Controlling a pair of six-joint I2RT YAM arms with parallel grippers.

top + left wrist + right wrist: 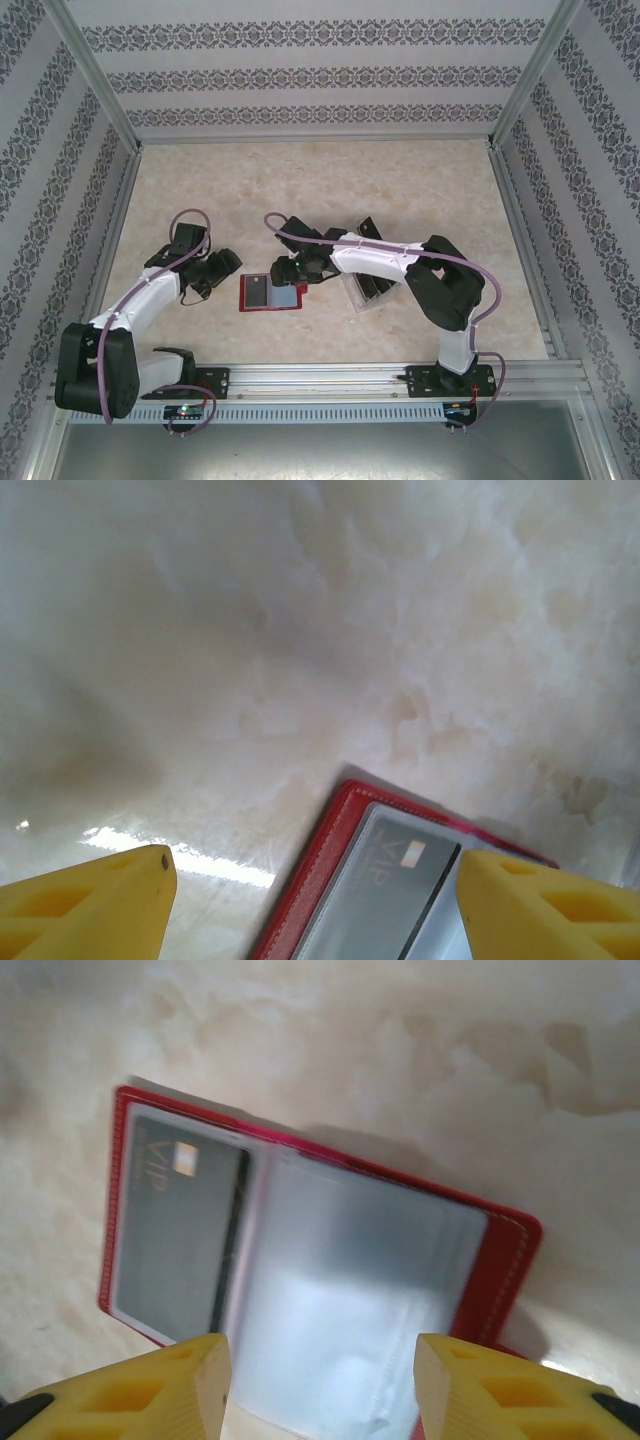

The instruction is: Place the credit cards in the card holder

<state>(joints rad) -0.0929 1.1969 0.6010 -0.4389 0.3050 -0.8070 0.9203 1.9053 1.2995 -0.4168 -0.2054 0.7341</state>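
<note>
card holder (320, 1260) lies open, one credit card (180, 1230) pocketed; left pincer (315, 872) and right pincer (322, 1355) spread, empty.

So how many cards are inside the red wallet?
1. One dark card sits in the wallet pocket on the left arm's side. The other pocket looks empty, but its cloudy plastic could hide one.

The card holder (270, 293) lay open on the table (330, 190). One card (180, 1225) sat in its left pocket. The left tool (313, 880) hung at its left edge, the right tool (322, 1360) over its right half. A tray (358, 300) lay just right of it, under the right arm (390, 262), with more cards (378, 284) in it.
</note>
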